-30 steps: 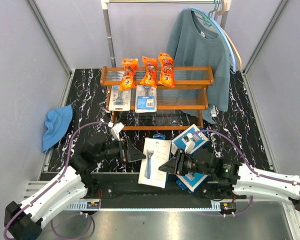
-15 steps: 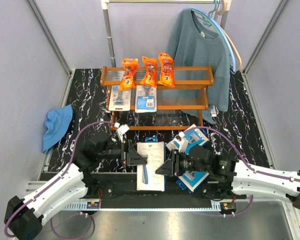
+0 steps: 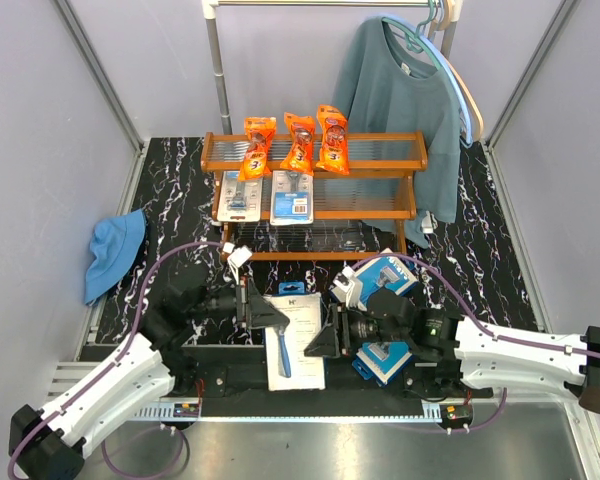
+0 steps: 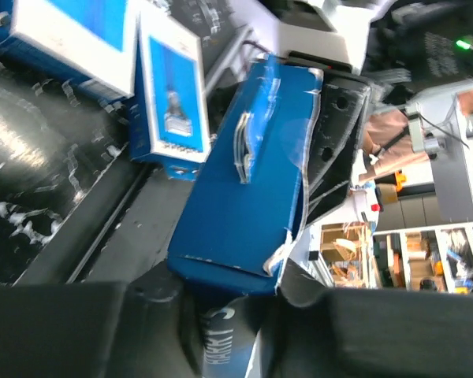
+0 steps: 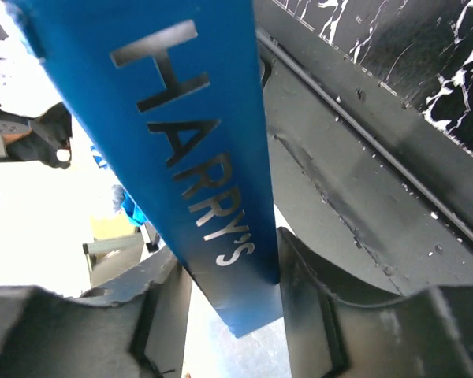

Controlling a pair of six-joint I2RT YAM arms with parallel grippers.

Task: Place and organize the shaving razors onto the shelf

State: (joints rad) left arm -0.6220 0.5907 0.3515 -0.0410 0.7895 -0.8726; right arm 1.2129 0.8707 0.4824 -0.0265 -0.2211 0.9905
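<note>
A flat razor box (image 3: pixel 296 340), white-faced with a blue razor pictured, hangs tilted between both arms near the table's front. My left gripper (image 3: pixel 272 313) is shut on its far left corner; the box's narrow blue side shows in the middle of the left wrist view. My right gripper (image 3: pixel 327 343) grips its right edge, the blue "HARRY'S" side (image 5: pixel 197 157) touching both fingers. On the shelf (image 3: pixel 380 165), three orange bags (image 3: pixel 300 143) lie on the top tier and two blister cards (image 3: pixel 292 196) on the middle. Two more blue boxes (image 3: pixel 388 275) (image 3: pixel 385 360) lie under the right arm.
A blue cloth (image 3: pixel 115 250) lies at the left of the marbled table. A teal sweater (image 3: pixel 405 110) hangs from the metal clothes rail (image 3: pixel 218 70) behind the shelf's right end. Grey walls close in both sides.
The box has travelled left and nearer, carried by the right gripper. The left gripper, wide open before, has closed on the box's far left corner.
</note>
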